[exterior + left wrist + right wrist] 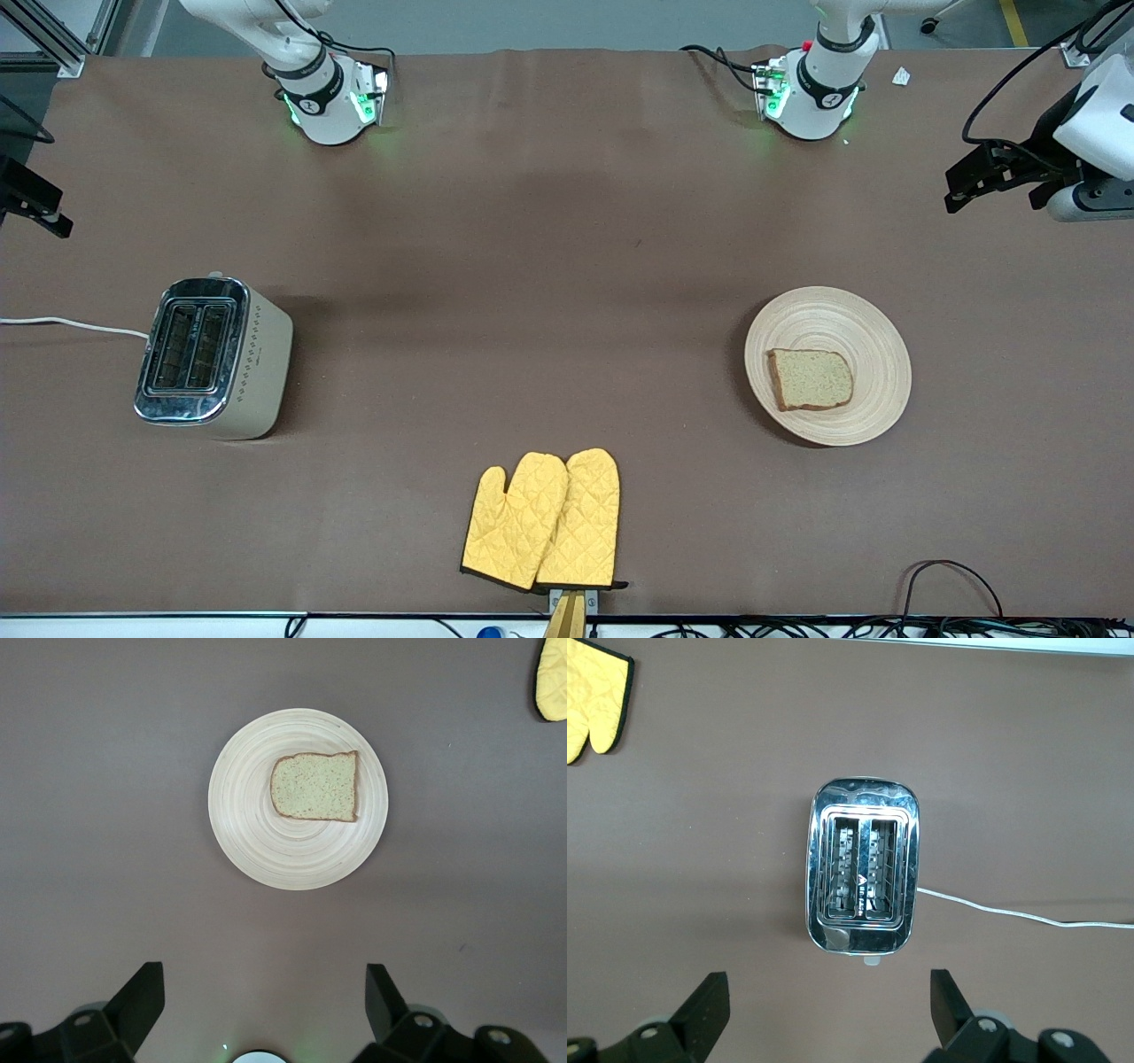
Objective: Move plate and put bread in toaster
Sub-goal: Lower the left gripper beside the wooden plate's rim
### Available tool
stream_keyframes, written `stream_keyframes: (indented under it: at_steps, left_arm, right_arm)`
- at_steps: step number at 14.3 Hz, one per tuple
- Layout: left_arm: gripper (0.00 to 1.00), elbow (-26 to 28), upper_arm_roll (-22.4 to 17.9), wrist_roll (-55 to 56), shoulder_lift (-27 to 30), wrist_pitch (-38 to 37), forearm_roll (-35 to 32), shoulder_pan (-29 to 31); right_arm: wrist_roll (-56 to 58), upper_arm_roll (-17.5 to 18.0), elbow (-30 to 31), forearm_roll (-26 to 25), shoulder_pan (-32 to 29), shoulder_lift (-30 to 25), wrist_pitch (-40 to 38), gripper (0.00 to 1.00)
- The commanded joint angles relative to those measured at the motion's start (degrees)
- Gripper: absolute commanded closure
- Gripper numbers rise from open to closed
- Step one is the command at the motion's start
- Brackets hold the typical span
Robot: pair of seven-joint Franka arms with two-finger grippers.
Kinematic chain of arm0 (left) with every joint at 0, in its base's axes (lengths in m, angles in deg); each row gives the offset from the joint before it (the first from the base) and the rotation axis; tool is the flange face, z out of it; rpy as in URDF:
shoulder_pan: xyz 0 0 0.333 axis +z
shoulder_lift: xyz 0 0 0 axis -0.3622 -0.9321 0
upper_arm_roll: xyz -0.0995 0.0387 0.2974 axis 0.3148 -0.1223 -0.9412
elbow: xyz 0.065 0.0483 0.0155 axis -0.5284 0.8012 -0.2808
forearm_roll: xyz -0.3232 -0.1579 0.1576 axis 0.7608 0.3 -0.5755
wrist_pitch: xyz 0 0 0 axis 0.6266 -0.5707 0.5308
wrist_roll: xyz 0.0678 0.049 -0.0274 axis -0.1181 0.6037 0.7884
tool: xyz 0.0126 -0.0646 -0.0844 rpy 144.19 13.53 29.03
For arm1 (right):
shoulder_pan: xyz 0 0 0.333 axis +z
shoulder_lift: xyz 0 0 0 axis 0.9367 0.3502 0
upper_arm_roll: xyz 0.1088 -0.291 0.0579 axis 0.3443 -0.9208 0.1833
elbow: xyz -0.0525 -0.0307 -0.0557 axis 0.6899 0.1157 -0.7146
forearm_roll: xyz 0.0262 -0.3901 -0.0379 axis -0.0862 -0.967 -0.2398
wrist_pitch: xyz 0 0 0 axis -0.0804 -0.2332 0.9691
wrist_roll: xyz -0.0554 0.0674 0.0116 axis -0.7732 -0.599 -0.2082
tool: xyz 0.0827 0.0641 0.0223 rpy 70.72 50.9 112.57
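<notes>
The light beige plate [855,319] lies toward the left arm's end of the table, with the bread slice [811,379] flat on it. Both show in the left wrist view: plate [266,842], bread [316,787]. The cream toaster [213,354] with chrome top stands toward the right arm's end, both slots empty; it also shows in the right wrist view [864,864]. My left gripper [264,1001] is open and empty, held high near the plate [966,182]. My right gripper [828,1001] is open and empty, held high near the toaster [35,206].
A pair of yellow oven mitts [545,518] lies at the table's front edge, midway between toaster and plate. The toaster's white cord [71,324] runs off the right arm's end of the table. Brown cloth covers the table.
</notes>
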Motion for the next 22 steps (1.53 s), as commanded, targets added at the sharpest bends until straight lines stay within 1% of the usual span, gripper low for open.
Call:
stream_keyframes:
  at_steps: [1,3,4,6,7,9,11,13,14,15,17,19,22]
  left_arm:
    - [0.0,-0.84,0.33,-0.39,-0.06,0.02,-1.63,0.13]
    - [0.0,-1.45,0.33,-0.47,-0.32,0.02,-1.55,0.22]
    - [0.0,-1.98,0.16,-0.73,-2.15,0.02,-1.2,0.31]
    - [0.0,-5.13,0.07,-0.83,-7.59,0.1,-0.59,0.74]
    - [0.0,-5.41,0.07,-0.83,-9.8,1.24,1.16,1.62]
    - [0.0,-4.8,0.07,-0.83,-13.49,5.97,7.56,5.99]
    - [0.0,-4.88,0.07,-0.74,-18.67,7.13,13.62,9.69]
    - [0.0,-4.88,0.07,-1.0,-23.42,9.84,17.59,12.77]
    - [0.0,-4.88,0.16,-5.09,-26.23,11.34,18.39,14.79]
    - [0.0,-5.06,0.16,-14.53,-29.04,13.62,19.88,16.37]
    - [0.0,-4.97,0.16,-28.01,-34.22,18.45,26.62,20.15]
    - [0.0,-5.14,0.16,-32.8,-38.98,18.82,29.73,22.71]
    - [0.11,-5.23,0.16,-42.63,-44.34,18.82,35.51,25.17]
  right_arm:
    - [0.49,0.39,1.16,-0.53,-0.3,-0.63,0.57,0.0]
    - [0.4,0.39,1.16,-0.53,-0.3,-0.63,0.49,0.0]
    - [0.23,0.48,1.16,-0.44,-0.3,-0.63,0.31,0.0]
    - [-0.73,0.48,1.16,0.09,-0.21,-0.63,0.22,0.0]
    - [-2.48,0.48,1.16,0.18,-0.21,-0.63,0.05,0.0]
    - [-2.41,0.48,1.16,0.18,-0.3,-0.63,0.4,0.0]
    - [-2.41,0.48,1.16,0.18,-0.3,-0.63,0.4,0.0]
    - [-2.41,0.48,1.16,0.18,-0.3,-0.63,0.22,0.0]
    - [-2.41,0.48,1.16,0.18,-0.3,-0.63,0.22,0.0]
    - [-2.41,0.48,1.16,0.18,-0.3,-0.63,0.22,0.0]
    - [-2.41,0.48,1.16,0.18,-0.21,-0.63,0.22,0.0]
    - [-2.32,0.48,1.16,0.18,-0.21,-0.63,0.22,0.0]
    - [-2.32,0.48,1.16,0.18,-0.21,-0.63,0.22,0.0]
